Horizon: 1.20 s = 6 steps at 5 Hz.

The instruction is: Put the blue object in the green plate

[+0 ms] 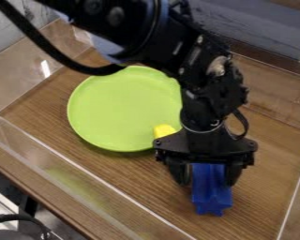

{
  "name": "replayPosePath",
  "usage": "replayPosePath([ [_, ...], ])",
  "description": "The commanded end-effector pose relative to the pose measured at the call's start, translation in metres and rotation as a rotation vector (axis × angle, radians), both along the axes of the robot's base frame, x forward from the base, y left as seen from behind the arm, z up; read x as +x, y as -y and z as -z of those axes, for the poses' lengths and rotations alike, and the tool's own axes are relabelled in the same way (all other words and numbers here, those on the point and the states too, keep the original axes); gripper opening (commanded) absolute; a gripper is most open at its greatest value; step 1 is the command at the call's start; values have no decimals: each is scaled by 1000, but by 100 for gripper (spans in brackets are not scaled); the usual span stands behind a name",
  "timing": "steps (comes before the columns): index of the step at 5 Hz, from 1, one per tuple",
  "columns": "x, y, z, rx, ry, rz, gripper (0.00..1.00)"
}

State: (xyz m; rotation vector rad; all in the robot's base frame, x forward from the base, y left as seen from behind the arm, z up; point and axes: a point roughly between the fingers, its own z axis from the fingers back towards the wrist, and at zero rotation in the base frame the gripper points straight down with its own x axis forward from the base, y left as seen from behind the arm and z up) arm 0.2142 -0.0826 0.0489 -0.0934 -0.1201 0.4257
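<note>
The blue object point(213, 191) lies on the wooden table at the lower right, its long side running toward the camera. My gripper point(205, 172) points straight down over its far end, open, with one black finger point(175, 171) on the block's left and the other on its right. The jaws straddle the block without pressing on it. The green plate point(117, 109) rests to the upper left, bare inside. Part of the block's far end is hidden by the gripper.
A small yellow object point(163, 130) peeks out at the plate's right rim, just behind the gripper. Clear plastic walls point(27, 141) border the wooden table point(102, 187) on the left and front. The black arm point(153, 37) reaches in from the upper left.
</note>
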Motion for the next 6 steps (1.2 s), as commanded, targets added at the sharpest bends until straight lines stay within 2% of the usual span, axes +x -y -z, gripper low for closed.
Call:
replayPosePath([
  [1, 5, -2, -2, -1, 21, -7, 100],
  [2, 7, -4, -1, 2, 21, -9, 100],
  [3, 8, -6, 0, 4, 22, -11, 0],
  [6, 4, -17, -23, 14, -22, 8, 0],
])
